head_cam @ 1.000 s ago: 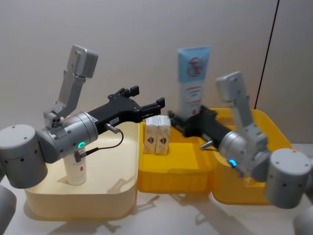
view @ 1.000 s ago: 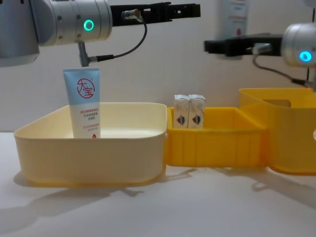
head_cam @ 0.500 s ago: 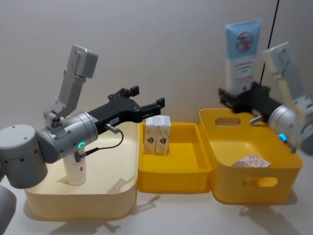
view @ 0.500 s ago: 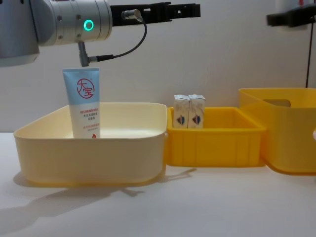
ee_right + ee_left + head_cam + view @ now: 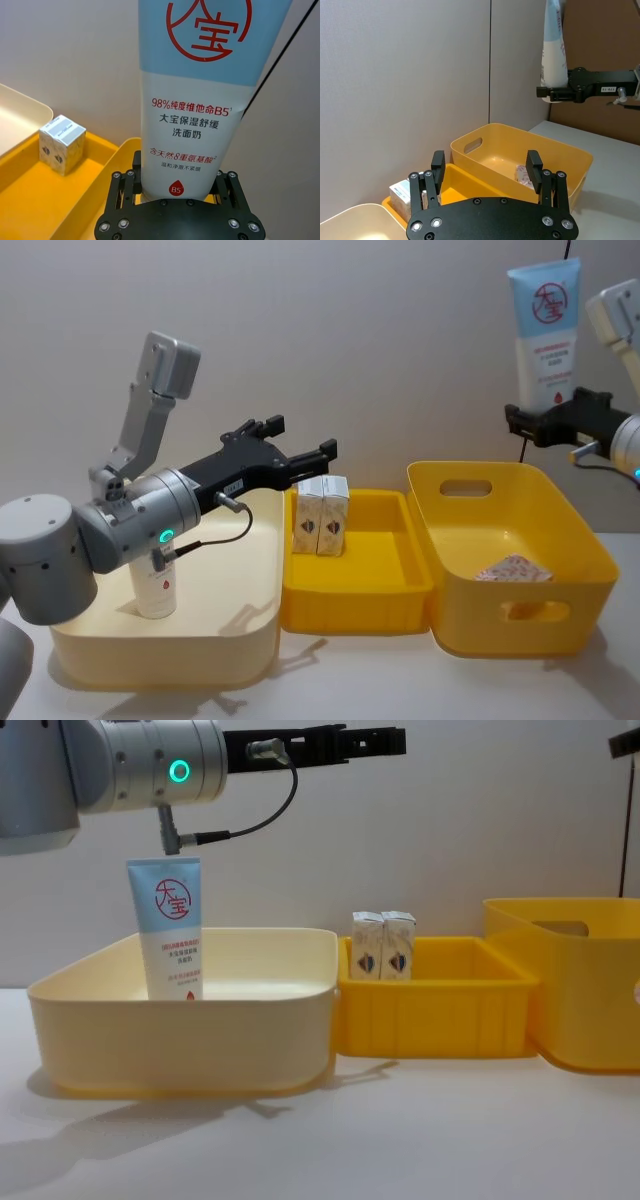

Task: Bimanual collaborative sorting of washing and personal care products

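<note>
Since the earlier frames the right gripper [image 5: 548, 426] had carried its squeeze tube [image 5: 545, 336] up and outward from the middle yellow tray [image 5: 358, 590], from above that tray to a spot high beyond the far right corner of the deep yellow bin [image 5: 510, 590]. Its fingers were pressed against the tube's lower end, pinching it upright with the red logo uppermost; the right wrist view showed the gripper [image 5: 177, 192] clamped on either side of the tube [image 5: 200, 95] near the small red drop mark.

Nothing about the left gripper [image 5: 300, 455] had changed: it hovered just left of the middle tray, above the rear corner of the pale cream tub [image 5: 165, 640], with its fingers [image 5: 534, 170] spread apart and nothing between them.

A second squeeze tube [image 5: 170, 928] stood upright in the cream tub, well left of the middle tray and toward the tub's left side. Two small white cartons [image 5: 321, 515] with a blue-orange emblem stood side by side, touching, in the rear left corner of the middle tray. To the right of that tray, a small patterned packet [image 5: 510, 568] lay on the floor of the deep bin
</note>
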